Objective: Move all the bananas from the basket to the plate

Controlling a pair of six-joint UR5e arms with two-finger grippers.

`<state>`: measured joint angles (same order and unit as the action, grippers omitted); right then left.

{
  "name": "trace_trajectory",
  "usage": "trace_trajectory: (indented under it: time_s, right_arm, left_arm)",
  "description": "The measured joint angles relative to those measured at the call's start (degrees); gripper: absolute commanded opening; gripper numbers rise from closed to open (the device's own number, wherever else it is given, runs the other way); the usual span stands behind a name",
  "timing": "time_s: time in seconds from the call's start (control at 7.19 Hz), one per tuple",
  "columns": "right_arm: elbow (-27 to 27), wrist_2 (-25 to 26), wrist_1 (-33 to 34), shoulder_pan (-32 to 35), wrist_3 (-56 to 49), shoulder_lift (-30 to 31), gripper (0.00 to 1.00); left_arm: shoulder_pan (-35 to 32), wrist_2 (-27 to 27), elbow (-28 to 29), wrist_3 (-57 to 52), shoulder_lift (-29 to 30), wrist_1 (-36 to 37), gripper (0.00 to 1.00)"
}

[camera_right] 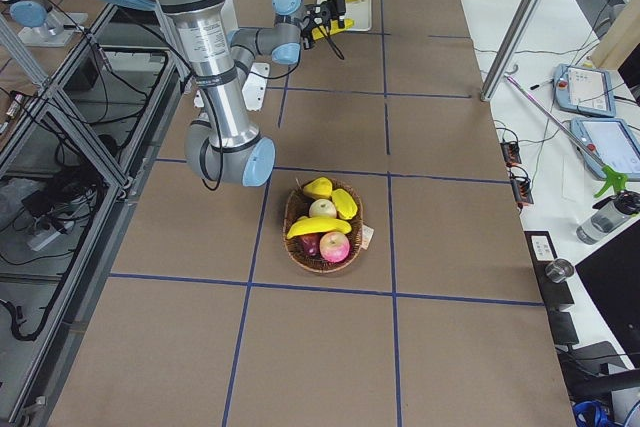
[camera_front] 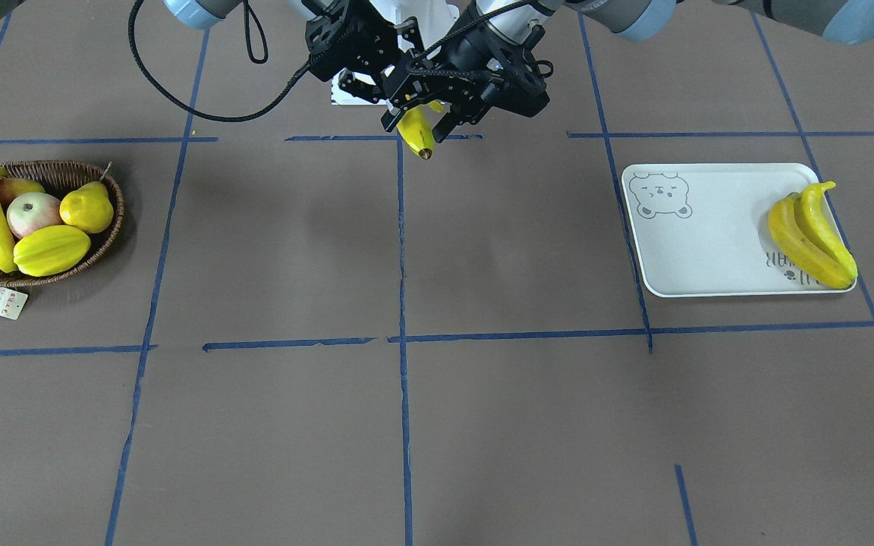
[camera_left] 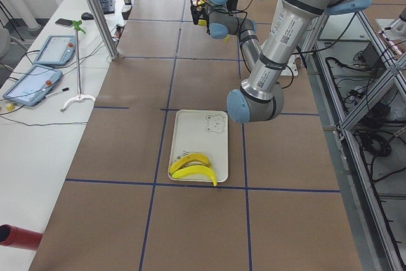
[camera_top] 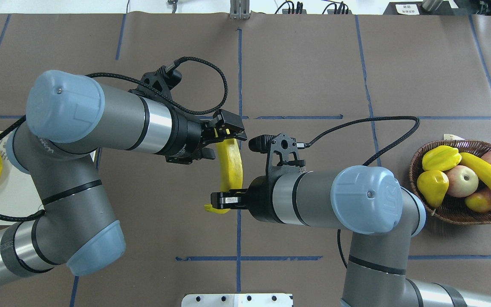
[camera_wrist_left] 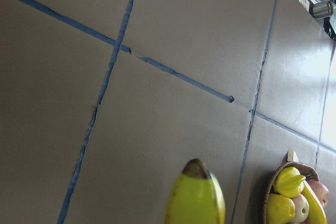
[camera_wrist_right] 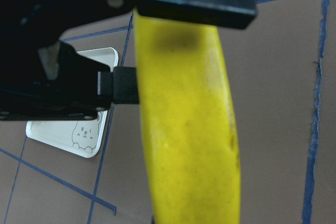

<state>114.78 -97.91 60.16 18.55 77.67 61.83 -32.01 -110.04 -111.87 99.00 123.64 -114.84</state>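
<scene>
Mid-handover: long glossy yellow plastic banana (camera_top: 235, 166) being clamped — far end by left jaws, near stem end by right jaws.

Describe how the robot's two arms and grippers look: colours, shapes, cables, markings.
Both the left arm and right arm are grey tubes with pale blue rounded joint caps and silver wrist rings. The left gripper and right gripper are black and angular. A black braided cable loops to each wrist. One right-arm cap bears a UR logo.
</scene>
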Motion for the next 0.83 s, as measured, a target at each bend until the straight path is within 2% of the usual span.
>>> trace_trajectory:
  time_s: [0.28,0.42,0.56,0.7,0.83]
  right_arm:
    - [0.0,0.0,0.2,0.0,0.3,-0.1,0.36]
    - [-0.1,0.0,0.3,0.0,0.4,-0.1,0.4]
    - [0.0,0.0,0.3,0.0,0.6,-0.2,0.87]
    - [0.0,0.0,0.4,0.0,1.5,-0.3,1.0]
    - [0.0,0.0,0.4,0.0,2.8,-0.6,1.0]
  left_arm:
    - [0.1,0.0,-0.1,0.2,0.2,-1.0,0.16]
    - [0.1,0.0,-0.1,0.3,0.2,-1.7,0.04]
    - [0.1,0.0,-0.1,0.3,0.2,-2.0,0.0]
    - [0.1,0.0,-0.1,0.3,0.2,-2.1,0.0]
    - [0.1,0.0,-0.1,0.3,0.1,-2.1,0.0]
